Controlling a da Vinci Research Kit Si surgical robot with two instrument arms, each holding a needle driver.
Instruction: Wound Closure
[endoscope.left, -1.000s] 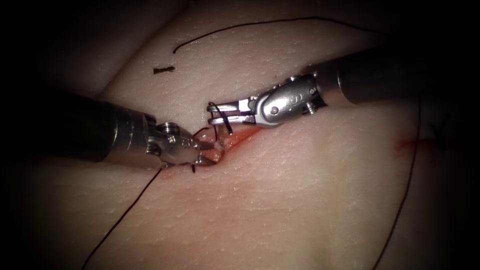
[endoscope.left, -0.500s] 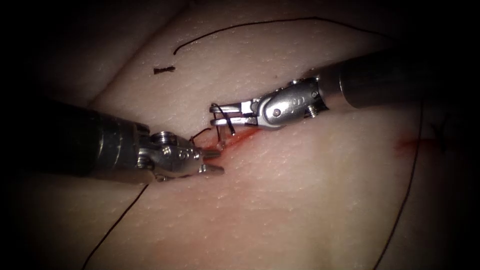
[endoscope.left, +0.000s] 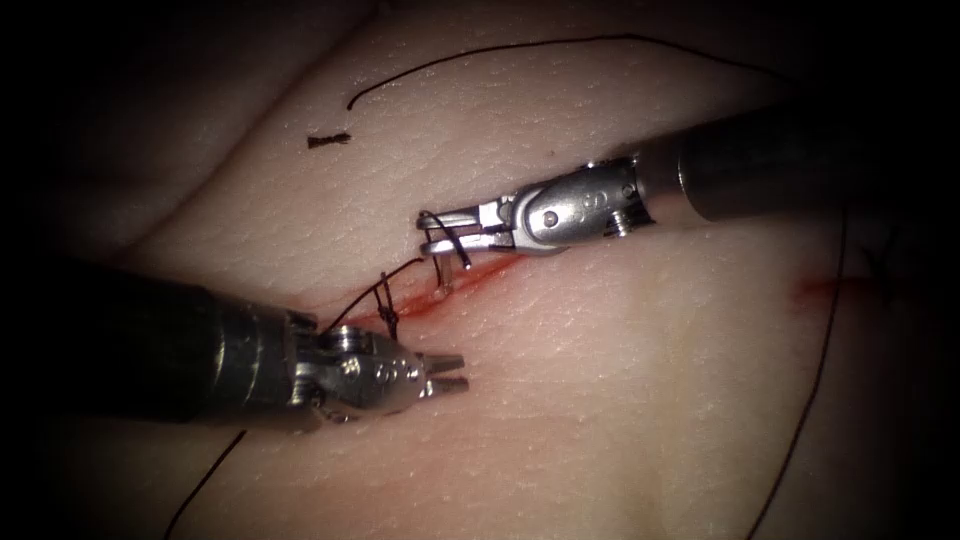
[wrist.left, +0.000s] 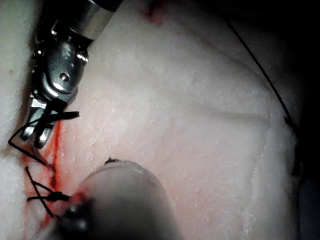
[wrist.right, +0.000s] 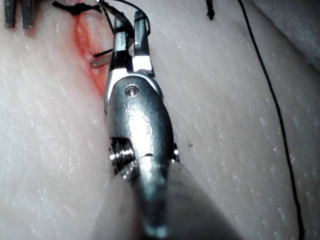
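Backing off from the cut (endoscope.left: 470, 275), the left tool (endoscope.left: 448, 372) now sits below it, jaws slightly apart and empty. Beside the cut's upper edge, the right tool (endoscope.left: 432, 232) holds its jaws parted, a loop of thread (endoscope.left: 395, 275) around them. The loop seems in place; tying the knot calls for steady aim.

The tissue (endoscope.left: 620, 400) forms the supporting surface: pale, finely pored skin crossed by a reddened cut (endoscope.left: 470, 280) running obliquely. Red fluid (endoscope.left: 440, 292) lines the cut, with a separate red smear (endoscope.left: 815, 290) near the right margin. A knotted stitch (endoscope.left: 385, 305) with short dark tails sits on the cut. A long thread (endoscope.left: 815, 380) lies along the right side; another strand (endoscope.left: 540, 45) arcs across the far surface. A short cut end of thread (endoscope.left: 328, 140) lies apart, left of the cut.
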